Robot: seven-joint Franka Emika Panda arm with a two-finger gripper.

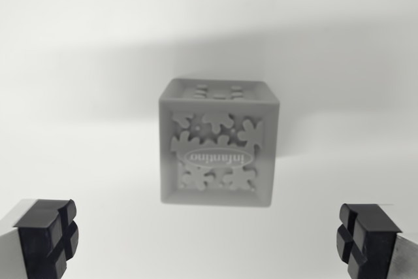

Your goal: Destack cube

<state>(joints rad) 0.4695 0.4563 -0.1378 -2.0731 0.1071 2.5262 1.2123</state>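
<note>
The cube [217, 143] is pale grey and sits on the surface [85, 44] a little right of the middle of the wrist view, slightly blurred. Its near face has a raised frame around a cut-out pattern of puzzle-like flower shapes, with an oval label across the middle bearing lettering that reads upside down. The top face shows a few small square recesses. A soft shadow falls behind it across the plain light surface. The tool [209, 240] stands wide, its two dark ribbed fingertips [47, 236] at the lower corners of the view, well apart from the cube and holding nothing.
</note>
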